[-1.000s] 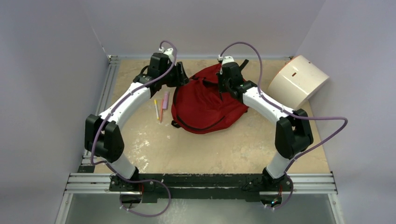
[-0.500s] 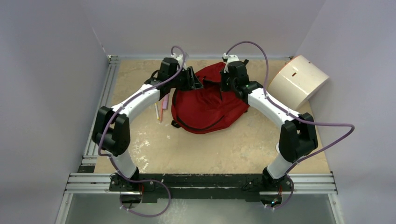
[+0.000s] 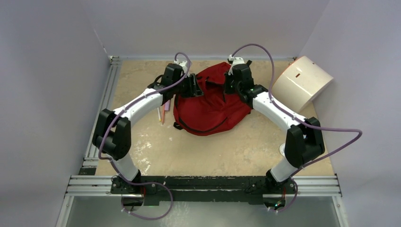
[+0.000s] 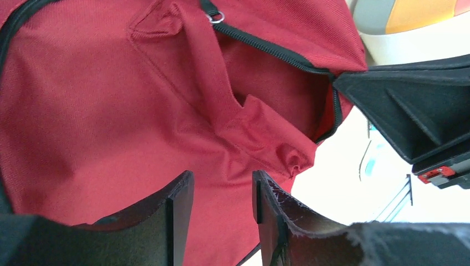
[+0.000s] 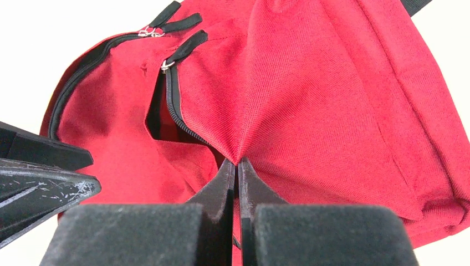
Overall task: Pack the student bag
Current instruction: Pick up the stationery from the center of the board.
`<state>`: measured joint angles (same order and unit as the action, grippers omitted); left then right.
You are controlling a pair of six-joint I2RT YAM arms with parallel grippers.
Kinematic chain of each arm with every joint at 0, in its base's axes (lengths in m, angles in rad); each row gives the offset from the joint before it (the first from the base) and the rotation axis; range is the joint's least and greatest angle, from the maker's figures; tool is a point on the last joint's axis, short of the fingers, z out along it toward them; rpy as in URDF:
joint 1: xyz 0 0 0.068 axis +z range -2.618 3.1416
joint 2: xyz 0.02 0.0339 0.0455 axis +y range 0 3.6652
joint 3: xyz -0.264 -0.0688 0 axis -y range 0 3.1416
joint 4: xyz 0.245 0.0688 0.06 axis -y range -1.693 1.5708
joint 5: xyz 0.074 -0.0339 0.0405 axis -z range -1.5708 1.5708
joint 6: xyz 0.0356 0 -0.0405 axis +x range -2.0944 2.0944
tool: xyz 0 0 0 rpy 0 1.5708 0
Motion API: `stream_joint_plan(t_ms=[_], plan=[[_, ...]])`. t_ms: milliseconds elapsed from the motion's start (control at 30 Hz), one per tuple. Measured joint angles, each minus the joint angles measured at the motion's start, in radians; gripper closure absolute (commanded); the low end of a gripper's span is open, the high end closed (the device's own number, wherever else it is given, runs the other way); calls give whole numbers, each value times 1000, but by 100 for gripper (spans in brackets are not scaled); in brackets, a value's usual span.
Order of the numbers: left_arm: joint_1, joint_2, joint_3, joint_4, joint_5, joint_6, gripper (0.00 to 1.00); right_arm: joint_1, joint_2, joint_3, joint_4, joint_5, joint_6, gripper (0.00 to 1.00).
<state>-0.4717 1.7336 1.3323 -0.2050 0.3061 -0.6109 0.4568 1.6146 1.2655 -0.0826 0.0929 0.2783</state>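
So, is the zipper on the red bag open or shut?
Partly open: on the student bag, the zipper has its teeth parted around a dark gap. How far, cannot tell.

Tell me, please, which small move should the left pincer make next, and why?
Probably the left pincer should ease forward and close on the raised fold of the student bag. It is open, while the right pincer is shut on fabric beside the unzipped opening. A second grip could spread that opening.

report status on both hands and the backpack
Right hand shut on a pinch of student bag fabric beside the open zipper. Left hand open over the bag. Pens beside it, unpacked.
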Motion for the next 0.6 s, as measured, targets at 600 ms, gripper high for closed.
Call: stream_joint_plan(t_ms=[600], plan=[[-47, 147, 93, 62, 58, -25, 59, 0, -58, -88, 76, -7, 49, 100]])
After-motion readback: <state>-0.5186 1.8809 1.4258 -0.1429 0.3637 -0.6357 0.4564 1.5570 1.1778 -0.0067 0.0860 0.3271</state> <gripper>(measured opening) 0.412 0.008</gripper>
